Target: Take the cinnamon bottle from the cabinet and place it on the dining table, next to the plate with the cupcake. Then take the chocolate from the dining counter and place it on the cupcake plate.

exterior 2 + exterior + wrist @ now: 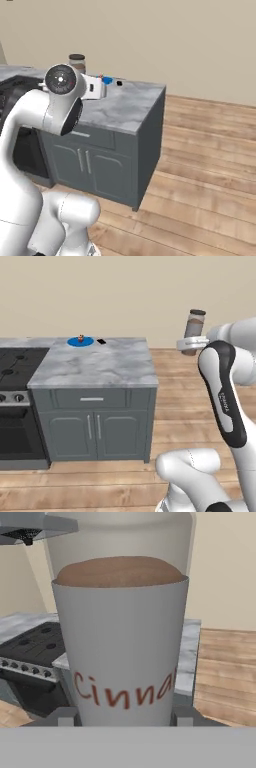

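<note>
My gripper (pixel 192 344) is shut on the cinnamon bottle (pixel 195 323), holding it upright in the air to the right of the dining table (pixel 100 366), above the wooden floor. In the hand view the bottle (pixel 122 642) stands between my fingertips (pixel 62 716), brown powder showing above a white label with red lettering. At the table's far edge lies the blue plate (pixel 75 342) with the small cupcake (pixel 81 337) on it. The dark chocolate (pixel 101 341) lies flat just right of the plate. From the right base view the bottle's cap (pixel 77 58) rises behind my arm. The cabinet is out of view.
A black cooktop (pixel 15 363) with an oven below takes up the table's left end. The dark grey base has a drawer and two doors (pixel 92 426). Wooden floor (pixel 185 406) stretches to the right of the table, and a beige wall runs behind it.
</note>
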Controlling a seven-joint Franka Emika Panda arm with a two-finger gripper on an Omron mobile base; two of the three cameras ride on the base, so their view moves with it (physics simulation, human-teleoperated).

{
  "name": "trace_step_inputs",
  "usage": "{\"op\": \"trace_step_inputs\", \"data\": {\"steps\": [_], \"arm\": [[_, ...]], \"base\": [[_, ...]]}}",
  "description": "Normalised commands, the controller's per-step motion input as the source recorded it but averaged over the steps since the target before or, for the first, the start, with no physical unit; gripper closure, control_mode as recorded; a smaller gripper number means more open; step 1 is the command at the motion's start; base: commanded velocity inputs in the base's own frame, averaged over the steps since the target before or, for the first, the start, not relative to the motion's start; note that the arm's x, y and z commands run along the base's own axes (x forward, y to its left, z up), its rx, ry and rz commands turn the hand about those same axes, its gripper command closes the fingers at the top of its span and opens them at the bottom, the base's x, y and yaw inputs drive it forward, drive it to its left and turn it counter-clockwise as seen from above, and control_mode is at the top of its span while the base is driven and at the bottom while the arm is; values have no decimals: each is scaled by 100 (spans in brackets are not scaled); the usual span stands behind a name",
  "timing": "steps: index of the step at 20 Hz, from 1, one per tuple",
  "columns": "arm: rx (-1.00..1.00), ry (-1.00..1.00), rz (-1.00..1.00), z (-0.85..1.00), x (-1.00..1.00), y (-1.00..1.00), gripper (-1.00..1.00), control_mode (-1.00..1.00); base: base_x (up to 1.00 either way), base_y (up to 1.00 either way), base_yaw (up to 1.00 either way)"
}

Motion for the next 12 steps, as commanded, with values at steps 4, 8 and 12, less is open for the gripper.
{"op": "trace_step_inputs", "data": {"steps": [4,8,12], "arm": [[0,0,0,0,0,0,100,100],[0,0,0,0,0,0,100,100],[0,0,0,0,0,0,100,100]], "base": [[54,-59,0],[49,-60,0],[46,-60,0]]}}
